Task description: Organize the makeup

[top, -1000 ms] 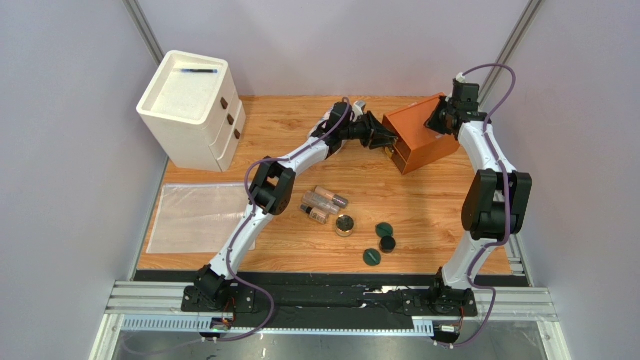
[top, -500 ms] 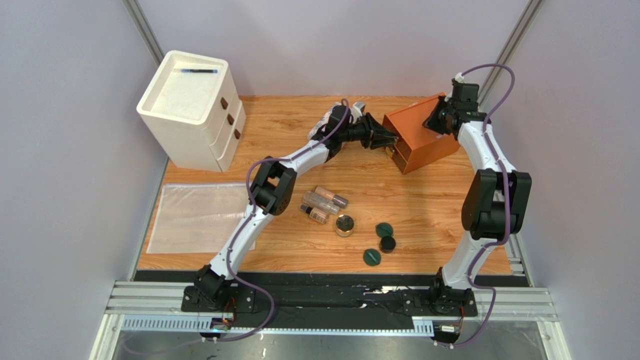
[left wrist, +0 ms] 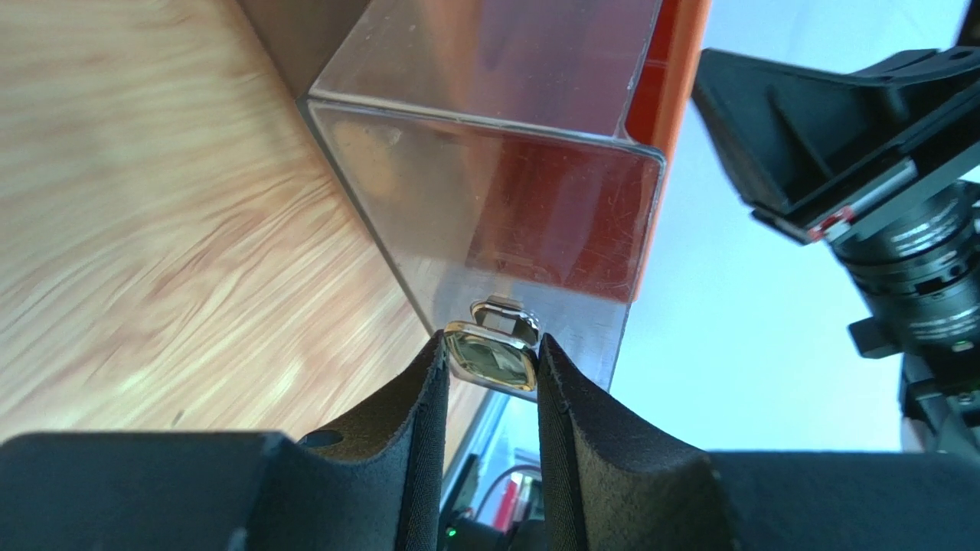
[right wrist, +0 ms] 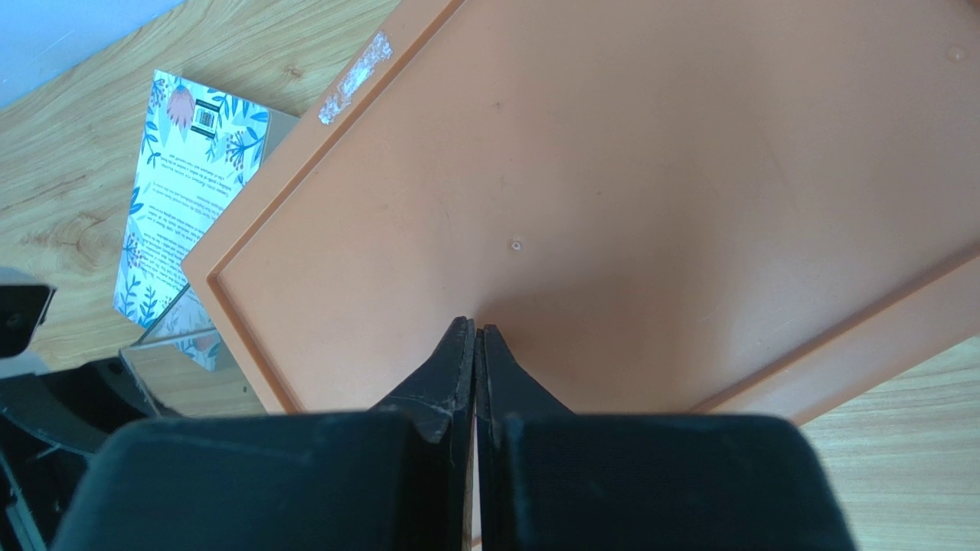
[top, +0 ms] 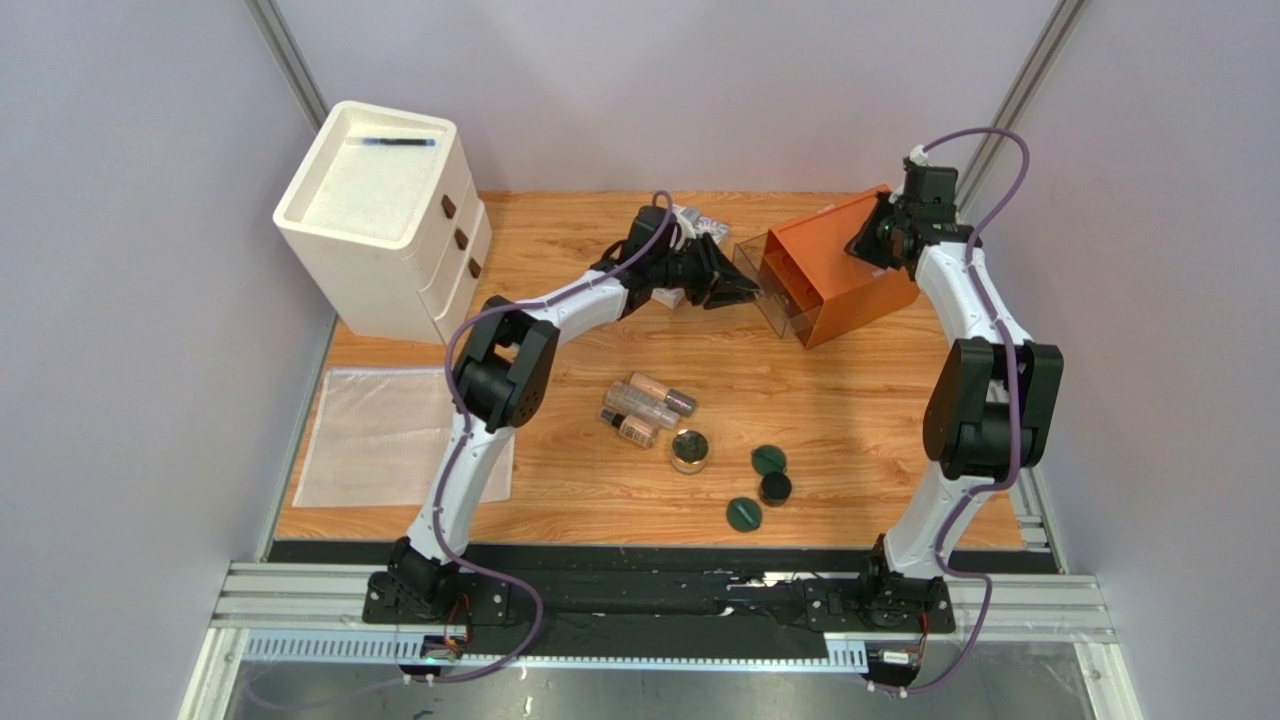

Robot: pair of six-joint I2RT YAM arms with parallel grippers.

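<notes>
Orange plastic box (right wrist: 644, 195), right of centre, is pinned by the clenched right end effector (right wrist: 475, 335). The left end effector (left wrist: 491, 373), pinching the silver knob (left wrist: 492, 356) of the clear drawer (left wrist: 495, 195), should pull straight and level.

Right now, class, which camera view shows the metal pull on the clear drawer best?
The left wrist view: the metal pull sits large, pinched in the left gripper. The top external view hides it behind that gripper; only the clear drawer shows. The right wrist view shows the orange box top, not the pull.
</notes>
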